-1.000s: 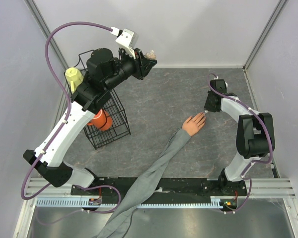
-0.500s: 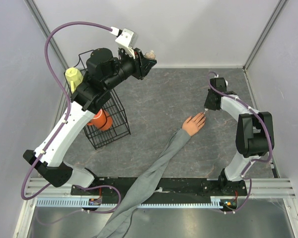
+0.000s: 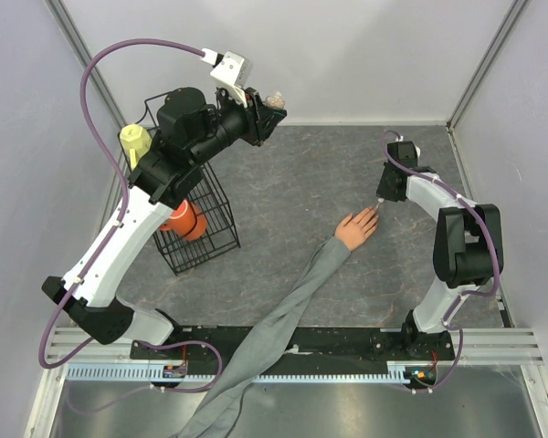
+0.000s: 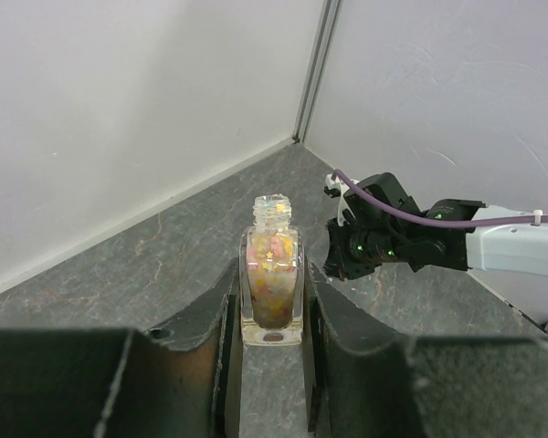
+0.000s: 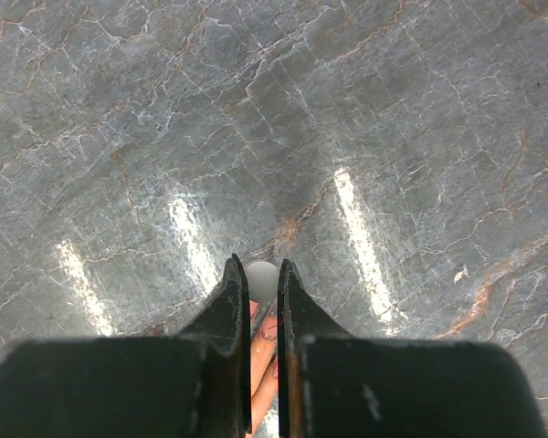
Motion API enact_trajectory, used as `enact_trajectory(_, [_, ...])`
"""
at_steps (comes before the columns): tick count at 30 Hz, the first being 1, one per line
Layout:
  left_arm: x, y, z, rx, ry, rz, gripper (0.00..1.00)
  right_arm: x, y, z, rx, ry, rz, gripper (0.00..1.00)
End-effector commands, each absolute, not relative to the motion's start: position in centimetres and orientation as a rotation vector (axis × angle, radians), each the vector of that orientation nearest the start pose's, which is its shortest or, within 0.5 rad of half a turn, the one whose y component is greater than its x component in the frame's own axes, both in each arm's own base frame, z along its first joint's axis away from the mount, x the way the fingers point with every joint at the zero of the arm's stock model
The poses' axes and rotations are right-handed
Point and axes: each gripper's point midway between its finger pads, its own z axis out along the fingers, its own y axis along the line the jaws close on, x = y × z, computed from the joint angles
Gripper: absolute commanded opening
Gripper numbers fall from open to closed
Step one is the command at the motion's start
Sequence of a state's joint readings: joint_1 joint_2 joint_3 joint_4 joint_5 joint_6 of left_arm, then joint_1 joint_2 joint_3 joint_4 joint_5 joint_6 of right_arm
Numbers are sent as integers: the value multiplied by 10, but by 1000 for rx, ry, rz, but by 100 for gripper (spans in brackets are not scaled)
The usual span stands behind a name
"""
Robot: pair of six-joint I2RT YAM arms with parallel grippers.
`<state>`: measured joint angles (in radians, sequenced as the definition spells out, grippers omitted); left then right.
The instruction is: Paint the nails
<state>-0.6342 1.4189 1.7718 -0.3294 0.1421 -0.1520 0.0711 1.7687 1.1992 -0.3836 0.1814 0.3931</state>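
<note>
Painting step. Clamping brush cap (image 5: 262,277) in right gripper (image 3: 381,203), right above nails (image 3: 373,213) of mannequin hand (image 3: 354,230), table centre-right. Gripping open polish bottle (image 4: 273,269) in left gripper (image 3: 269,108), raised at the back. Next, probably: lower tip, stroke lightly along one nail.

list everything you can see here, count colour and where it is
table surface: one, grey marbled, under it all
mannequin hand: one, peach, right of centre; nails too small to judge
sleeve: one, grey, from the hand over the near edge
wire basket: one, black, left side
orange object: one, inside the basket
yellow object: one, pale yellow, basket's far corner
polish bottle: one, clear with multicoloured glitter, uncapped, upright
white cap: one, by the hand's fingertips
left gripper: black, shut on the polish bottle, raised at the back
right gripper: black, shut on the white cap
</note>
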Motion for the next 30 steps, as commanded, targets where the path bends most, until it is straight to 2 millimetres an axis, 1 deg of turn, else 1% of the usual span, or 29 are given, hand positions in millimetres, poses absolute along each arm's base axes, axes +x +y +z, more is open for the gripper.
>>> enact_trajectory(1, [328, -282, 503, 481, 1464, -766, 2, 433, 10, 71, 486, 2440, -57, 0])
enact_trajectory(7, [329, -281, 502, 478, 1467, -762, 2, 432, 5, 69, 494, 2444, -89, 0])
enact_trajectory(9, [329, -281, 502, 478, 1467, -762, 2, 433, 3, 74, 494, 2433, -100, 0])
enact_trajectory(13, [329, -281, 503, 477, 1466, -764, 2, 435, 2, 94, 483, 2399, -103, 0])
enact_trajectory(15, [329, -282, 503, 478, 1466, -765, 2, 433, 2, 100, 482, 2395, -92, 0])
enact_trajectory(18, [329, -283, 503, 480, 1464, -769, 2, 427, 6, 102, 481, 2400, -62, 0])
enact_trajectory(22, [329, -284, 503, 479, 1466, -779, 2, 417, 15, 90, 465, 2442, -13, 0])
enact_trajectory(30, [328, -284, 502, 474, 1472, -787, 2, 409, 23, 76, 446, 2475, 17, 0])
